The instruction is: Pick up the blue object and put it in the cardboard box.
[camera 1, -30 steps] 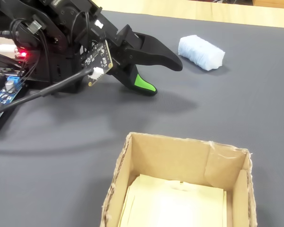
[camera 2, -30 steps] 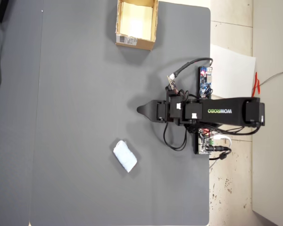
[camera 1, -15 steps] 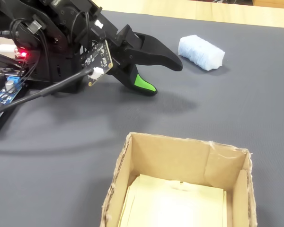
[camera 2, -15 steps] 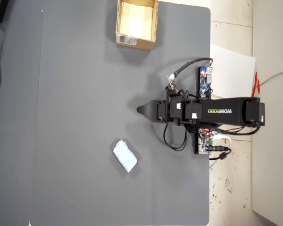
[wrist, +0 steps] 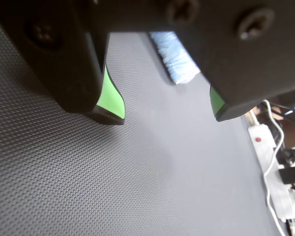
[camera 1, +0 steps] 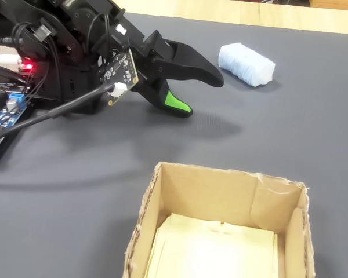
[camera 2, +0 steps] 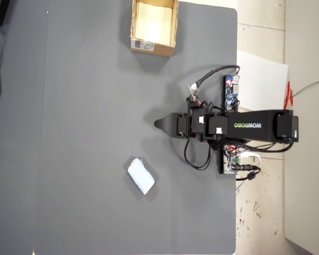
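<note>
The gripper (camera 1: 200,95) is shown low over the grey mat (camera 1: 290,133) with its jaws apart and nothing between them, a posture judged to suit an approach to a pick not yet made. The blue object (camera 1: 247,64), a pale, soft-looking block, lies flat on the mat, apart from the fingertips; in the fixed view it is placed at about two o'clock from them. The cardboard box (camera 1: 220,200) stands open-topped at six o'clock in that view, its pale interior empty, so that the block can be dropped in from above. In the overhead view the arm (camera 2: 244,126) is seen reaching from the three o'clock edge of the mat, with the gripper (camera 2: 159,124) pointing towards nine o'clock, the blue object (camera 2: 141,176) at about seven o'clock from the tip, and the cardboard box (camera 2: 153,26) at twelve o'clock, well apart from both; a turn towards the block is judged necessary before closing. The spread of the jaws cannot be read there, since they lie one above the other. It is shown plainly only in the wrist view, where the green-lined fingertips (wrist: 112,101) frame bare mat and the blue object (wrist: 177,59) is seen beyond them at twelve o'clock. A white power strip (wrist: 265,147) at the mat's edge appears in that view.
</note>
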Motion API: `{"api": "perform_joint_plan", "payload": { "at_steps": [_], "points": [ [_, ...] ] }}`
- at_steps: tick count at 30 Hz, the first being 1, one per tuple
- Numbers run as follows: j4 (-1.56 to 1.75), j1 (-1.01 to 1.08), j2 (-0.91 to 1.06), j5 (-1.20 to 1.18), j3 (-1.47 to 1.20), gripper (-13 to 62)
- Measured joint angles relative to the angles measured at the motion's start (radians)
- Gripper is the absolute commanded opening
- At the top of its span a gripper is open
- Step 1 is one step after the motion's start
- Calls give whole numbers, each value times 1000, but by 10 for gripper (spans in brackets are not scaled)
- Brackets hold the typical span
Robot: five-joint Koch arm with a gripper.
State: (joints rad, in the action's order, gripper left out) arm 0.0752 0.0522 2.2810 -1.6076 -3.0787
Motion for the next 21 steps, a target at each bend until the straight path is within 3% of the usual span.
{"api": "perform_joint_plan", "payload": {
  "at_steps": [21],
  "points": [
    [0, -32, 0, 2, 0, 345]
  ]
}}
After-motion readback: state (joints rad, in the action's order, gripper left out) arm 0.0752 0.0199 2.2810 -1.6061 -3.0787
